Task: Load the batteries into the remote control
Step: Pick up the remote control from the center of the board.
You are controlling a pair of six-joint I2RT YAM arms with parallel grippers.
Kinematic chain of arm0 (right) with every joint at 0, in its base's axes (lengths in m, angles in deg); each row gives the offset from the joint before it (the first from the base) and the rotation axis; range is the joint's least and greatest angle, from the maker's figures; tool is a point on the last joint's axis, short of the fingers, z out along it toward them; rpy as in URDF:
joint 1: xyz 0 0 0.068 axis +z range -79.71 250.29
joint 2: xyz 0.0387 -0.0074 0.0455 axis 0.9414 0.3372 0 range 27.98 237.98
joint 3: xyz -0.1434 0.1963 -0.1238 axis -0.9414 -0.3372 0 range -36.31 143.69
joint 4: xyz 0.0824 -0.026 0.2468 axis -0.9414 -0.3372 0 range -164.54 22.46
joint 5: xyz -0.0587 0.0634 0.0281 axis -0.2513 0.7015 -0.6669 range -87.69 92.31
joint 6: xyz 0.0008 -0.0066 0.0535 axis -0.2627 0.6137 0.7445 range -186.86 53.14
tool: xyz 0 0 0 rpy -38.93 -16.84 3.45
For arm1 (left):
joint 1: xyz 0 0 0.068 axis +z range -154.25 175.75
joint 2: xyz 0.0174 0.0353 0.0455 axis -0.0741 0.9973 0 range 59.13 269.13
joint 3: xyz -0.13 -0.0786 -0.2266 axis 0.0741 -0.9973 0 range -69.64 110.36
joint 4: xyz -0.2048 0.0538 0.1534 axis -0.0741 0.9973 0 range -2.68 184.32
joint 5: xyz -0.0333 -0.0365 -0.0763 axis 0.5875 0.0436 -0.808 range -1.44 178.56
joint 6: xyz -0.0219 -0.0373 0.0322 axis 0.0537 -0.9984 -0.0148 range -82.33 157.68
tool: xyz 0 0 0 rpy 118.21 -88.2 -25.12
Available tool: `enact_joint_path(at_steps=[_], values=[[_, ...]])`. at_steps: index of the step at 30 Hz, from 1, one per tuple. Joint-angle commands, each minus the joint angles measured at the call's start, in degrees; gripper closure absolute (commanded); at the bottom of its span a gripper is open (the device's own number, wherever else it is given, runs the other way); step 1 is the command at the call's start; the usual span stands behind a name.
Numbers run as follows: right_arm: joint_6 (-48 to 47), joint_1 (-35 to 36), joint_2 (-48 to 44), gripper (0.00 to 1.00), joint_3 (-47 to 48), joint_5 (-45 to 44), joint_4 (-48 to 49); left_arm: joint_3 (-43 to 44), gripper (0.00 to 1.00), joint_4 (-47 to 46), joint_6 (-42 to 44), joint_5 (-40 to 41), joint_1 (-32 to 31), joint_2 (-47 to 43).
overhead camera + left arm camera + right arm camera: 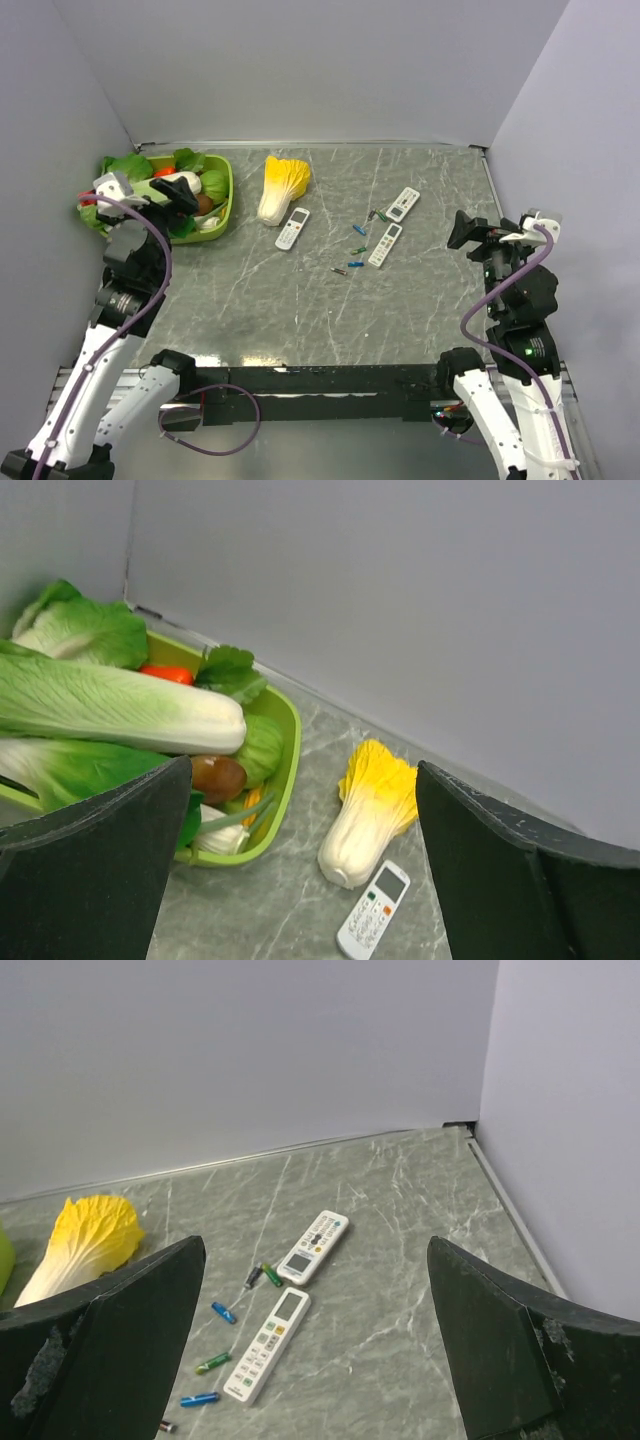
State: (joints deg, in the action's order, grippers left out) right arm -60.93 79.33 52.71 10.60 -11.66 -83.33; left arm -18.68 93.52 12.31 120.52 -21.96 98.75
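Note:
Three white remote controls lie on the grey marble table: one (292, 229) beside a yellow cabbage, two (403, 204) (385, 245) right of centre. The batteries (356, 249) are scattered just left of those two. In the right wrist view, blue (223, 1312) and green (212, 1363) batteries lie left of the nearer remote (267, 1345), and more lie by the farther one (313, 1247). My right gripper (316, 1250) hangs open and empty at the table's right side (463, 230). My left gripper (302, 780) is open and empty over the basket's near corner (183, 205).
A green basket (229, 200) filled with toy vegetables sits at the back left. A yellow-and-white toy cabbage (281, 186) lies next to it, touching the left remote (374, 910). Grey walls close in the table on the left, back and right.

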Motion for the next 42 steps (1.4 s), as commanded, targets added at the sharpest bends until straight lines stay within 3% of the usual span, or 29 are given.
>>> enact_joint_path(at_steps=[1, 4, 14, 21, 25, 28, 31, 42], values=[[-2.5, 2.6, -1.2, 0.0, 0.4, -1.5, 2.1, 1.1, 0.03, 1.8, -2.4, -4.5, -0.1, 3.2], [-0.8, 2.7, -2.4, 0.01, -0.4, -0.4, 1.8, 2.6, 0.03, 4.2, -2.1, -10.0, -0.2, 8.4], [2.4, 2.7, 1.5, 0.0, 1.9, 3.2, -4.2, 18.7, 0.03, 18.2, -3.3, -27.8, -1.2, 38.8], [2.4, 2.6, 1.7, 0.0, 0.9, 4.3, -4.3, 35.4, 0.02, 29.6, 0.2, -25.0, -10.2, 58.4], [2.1, 2.7, 2.3, 0.0, 0.9, 4.2, -3.9, 48.2, 0.09, 36.9, 1.8, -26.0, -12.2, 71.8], [1.5, 2.7, 2.6, 0.0, 0.7, 4.0, -3.9, 53.0, 0.12, 39.1, 3.4, -25.6, -13.7, 77.8], [0.8, 2.7, 2.9, 0.0, 0.8, 3.7, -4.0, 56.3, 0.15, 39.8, 3.9, -25.6, -14.1, 81.7], [0.6, 2.7, 3.8, 0.0, 1.1, 4.3, -4.9, 59.8, 0.15, 39.4, 8.0, -23.4, -13.7, 90.4]])
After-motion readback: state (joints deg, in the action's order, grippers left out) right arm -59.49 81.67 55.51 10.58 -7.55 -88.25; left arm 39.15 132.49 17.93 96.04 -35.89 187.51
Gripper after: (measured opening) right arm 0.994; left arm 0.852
